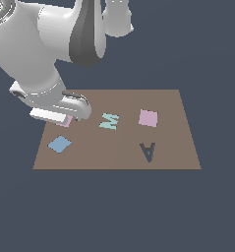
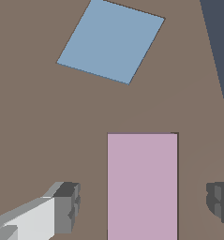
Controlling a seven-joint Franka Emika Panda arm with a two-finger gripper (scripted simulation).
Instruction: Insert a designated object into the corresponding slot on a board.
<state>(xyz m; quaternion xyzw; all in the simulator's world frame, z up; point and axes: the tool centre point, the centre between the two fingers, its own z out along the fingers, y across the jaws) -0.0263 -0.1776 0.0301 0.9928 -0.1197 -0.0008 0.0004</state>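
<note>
The pale pink oblong tile lies flat on the brown board. A thin dark line runs along one of its corners. My gripper is open, low over the tile, with one finger on each long side and a gap to the tile on both. In the exterior view my gripper hangs over the board's left part and hides most of the tile. No separate dark oblong cut-out shows in either view.
A blue tile lies close by on the board, also in the wrist view. A mint letter M, a pale pink square tile and a dark letter A cut-out lie further to the exterior view's right.
</note>
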